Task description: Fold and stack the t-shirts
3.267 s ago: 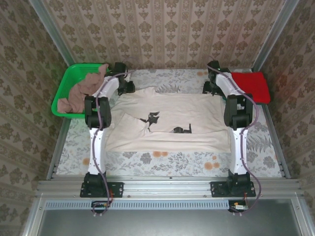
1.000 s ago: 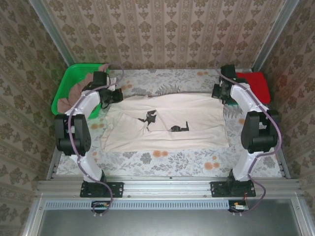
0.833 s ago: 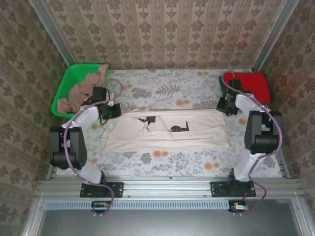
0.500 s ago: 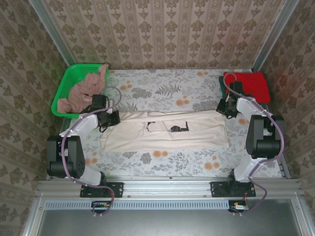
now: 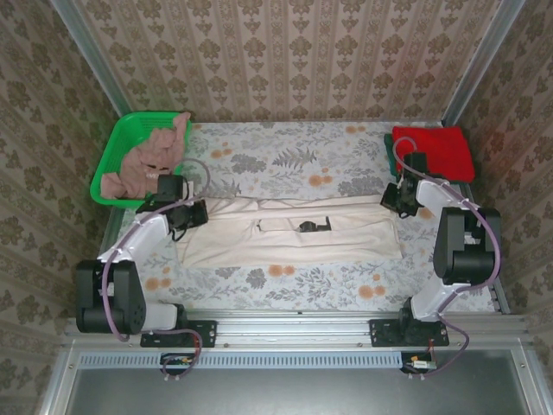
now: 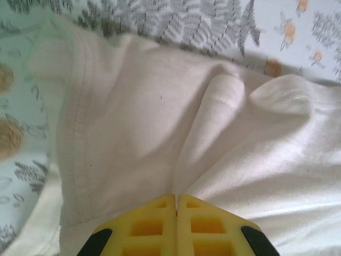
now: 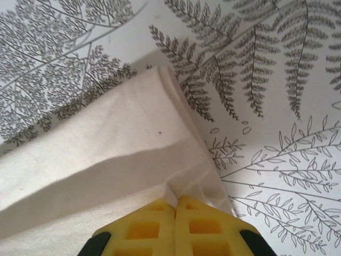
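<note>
Mid-fold, our left end effector [image 6: 176,196] and right end effector [image 7: 176,198] pinch the large cream cloth t-shirt [image 5: 289,246]; next we should release.

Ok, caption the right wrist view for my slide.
Right hand pinches the folded cream t-shirt on a fern-print tablecloth.
</note>
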`<state>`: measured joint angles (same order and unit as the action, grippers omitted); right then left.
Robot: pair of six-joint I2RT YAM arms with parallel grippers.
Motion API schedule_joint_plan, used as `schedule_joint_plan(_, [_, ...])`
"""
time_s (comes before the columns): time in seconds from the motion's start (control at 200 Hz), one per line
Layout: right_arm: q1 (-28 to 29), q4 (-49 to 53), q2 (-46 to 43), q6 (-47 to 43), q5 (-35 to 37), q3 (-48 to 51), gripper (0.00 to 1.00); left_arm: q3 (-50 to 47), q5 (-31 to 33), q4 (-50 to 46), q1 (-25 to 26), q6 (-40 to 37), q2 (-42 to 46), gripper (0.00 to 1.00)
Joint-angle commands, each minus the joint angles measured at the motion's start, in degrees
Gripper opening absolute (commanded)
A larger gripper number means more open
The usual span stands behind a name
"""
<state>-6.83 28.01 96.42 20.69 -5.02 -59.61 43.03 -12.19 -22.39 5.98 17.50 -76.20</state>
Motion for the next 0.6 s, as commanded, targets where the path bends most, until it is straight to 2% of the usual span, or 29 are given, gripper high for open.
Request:
schedule_joint_plan(0.0, [-0.82,-0.6,-1.48,1.32,-1.04,1.14,0.11,-1.85,0.89,-0.42,0.2,2.48,0.79,0.15])
schedule_joint_plan(0.075, [-0.77,-0.73,-2.81,1.72,-2.31,2.15,0.15,-2.3,1.11,-0.43,0.6,2.91,1.2,0.23])
schedule_joint_plan(0.3, [-0.64,2.4,-11.82,1.87,-0.97,4.81,0.31,-0.49,2.61,-2.48,0.5,2.3,1.86,0.3])
schedule_joint_plan(0.395, [0.07,1.61,-14.52,3.47,-1.89,5.87,0.33,0.9,2.74,-2.19,1.06,1.85,1.44,0.33])
schedule_joint_plan(0.48, [3.63,0.33,-13.34,4.74,-1.16,4.67,0.32,2.56,3.23,-1.89,3.25,1.74,0.62,0.36])
schedule_joint_plan(0.595, [9.98,0.27,-5.54,4.27,1.17,-1.44,0.31,5.04,4.16,-1.32,7.76,1.09,-2.33,0.46])
